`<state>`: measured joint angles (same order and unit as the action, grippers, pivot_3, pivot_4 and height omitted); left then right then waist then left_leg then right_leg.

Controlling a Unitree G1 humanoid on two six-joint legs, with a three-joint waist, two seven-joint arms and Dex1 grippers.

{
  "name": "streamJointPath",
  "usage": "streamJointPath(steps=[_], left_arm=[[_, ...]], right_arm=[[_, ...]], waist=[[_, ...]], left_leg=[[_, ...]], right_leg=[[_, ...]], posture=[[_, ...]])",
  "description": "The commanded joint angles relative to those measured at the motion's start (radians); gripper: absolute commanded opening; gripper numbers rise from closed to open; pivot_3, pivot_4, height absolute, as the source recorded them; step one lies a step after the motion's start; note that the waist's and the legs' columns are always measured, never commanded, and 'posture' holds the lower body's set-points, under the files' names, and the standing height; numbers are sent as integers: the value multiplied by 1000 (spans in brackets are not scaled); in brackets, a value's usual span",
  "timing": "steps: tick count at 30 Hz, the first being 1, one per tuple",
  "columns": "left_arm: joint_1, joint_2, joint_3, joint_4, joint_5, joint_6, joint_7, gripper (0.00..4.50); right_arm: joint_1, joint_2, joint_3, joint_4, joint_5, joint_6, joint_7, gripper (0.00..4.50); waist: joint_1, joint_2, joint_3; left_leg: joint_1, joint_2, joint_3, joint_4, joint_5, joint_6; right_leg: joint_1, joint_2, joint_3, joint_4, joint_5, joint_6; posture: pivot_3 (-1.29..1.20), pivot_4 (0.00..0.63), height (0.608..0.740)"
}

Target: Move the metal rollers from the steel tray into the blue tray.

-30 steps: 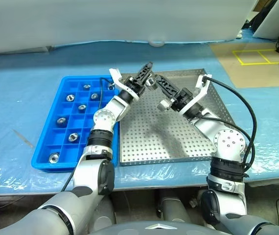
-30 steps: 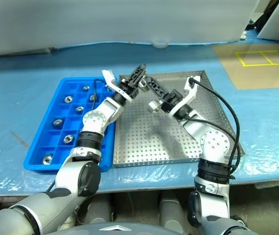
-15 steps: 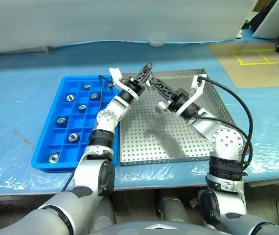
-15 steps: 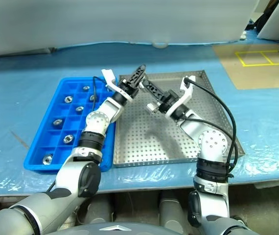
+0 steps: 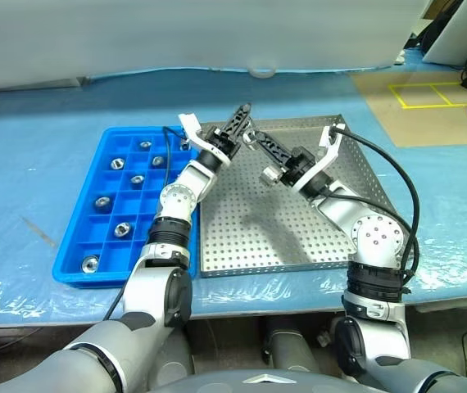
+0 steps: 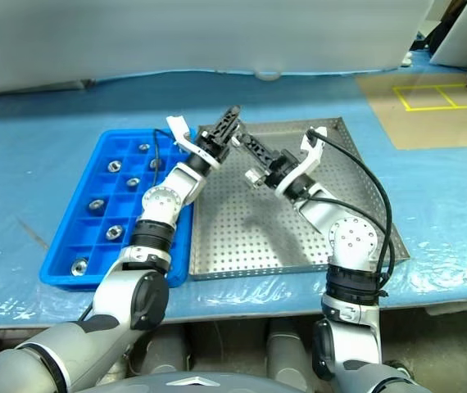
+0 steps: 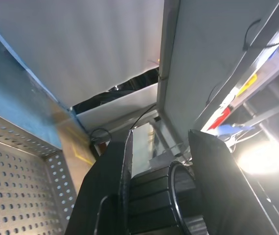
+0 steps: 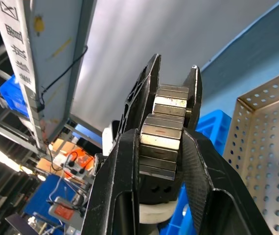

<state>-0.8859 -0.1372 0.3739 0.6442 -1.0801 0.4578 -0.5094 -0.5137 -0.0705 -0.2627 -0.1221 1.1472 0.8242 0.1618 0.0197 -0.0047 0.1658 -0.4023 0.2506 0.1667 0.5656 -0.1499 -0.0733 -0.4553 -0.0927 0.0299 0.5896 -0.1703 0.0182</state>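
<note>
While the right gripper [image 8: 161,142] pinches a metal roller [image 8: 161,139], the left gripper [image 5: 240,119] clamps the same roller, both raised above the steel tray's [image 5: 291,237] far edge; other metal rollers [image 5: 123,228] sit in the blue tray [image 5: 74,266].

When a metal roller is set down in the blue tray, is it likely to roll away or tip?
Probably not. The metal roller in the right hand looks flat-sided, so rolling seems unlikely. Rollers in the blue tray sit flat, hole upward, walled by compartments, so probably stable.
</note>
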Motion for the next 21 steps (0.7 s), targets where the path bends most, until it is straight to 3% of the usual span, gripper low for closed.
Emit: streamJointPath(steps=[1,8,11,12,16,21], left_arm=[[-73,-105,176,45,-168,-70,87,1437],[-115,-88,284,101,-274,-105,134,1437],[-80,-56,178,36,-150,-96,81,1437],[-57,-41,123,-11,-92,-93,56,1437],[17,9,17,-207,19,-92,39,1437],[117,121,-42,-477,108,-85,72,1437]], right_arm=[[-40,16,-93,-66,144,-67,33,840],[-54,13,-140,-81,308,-103,8,840],[-43,-49,-62,-92,164,-99,13,840],[-39,-67,-39,-90,123,-102,21,840],[-42,-108,-33,-63,84,-119,62,840],[-110,-288,120,37,-163,-146,312,840]], waist=[[-2,0,0],[7,0,0],[8,0,0],[8,-1,-1],[15,-1,-15],[24,-1,-25]], left_leg=[[0,0,0,0,0,0],[-1,0,0,0,0,0],[-1,0,0,0,0,0],[-1,0,0,0,0,0],[0,2,-2,1,1,0],[2,3,-2,11,0,1]], right_leg=[[0,0,0,0,0,0],[0,0,0,-1,0,0],[0,0,0,-1,0,0],[0,0,0,-1,0,0],[2,0,-4,1,2,4],[4,0,-3,10,1,2]], posture=[[-269,150,740],[-269,150,740],[-270,150,740],[-258,0,740],[-184,0,740],[-74,0,740]])
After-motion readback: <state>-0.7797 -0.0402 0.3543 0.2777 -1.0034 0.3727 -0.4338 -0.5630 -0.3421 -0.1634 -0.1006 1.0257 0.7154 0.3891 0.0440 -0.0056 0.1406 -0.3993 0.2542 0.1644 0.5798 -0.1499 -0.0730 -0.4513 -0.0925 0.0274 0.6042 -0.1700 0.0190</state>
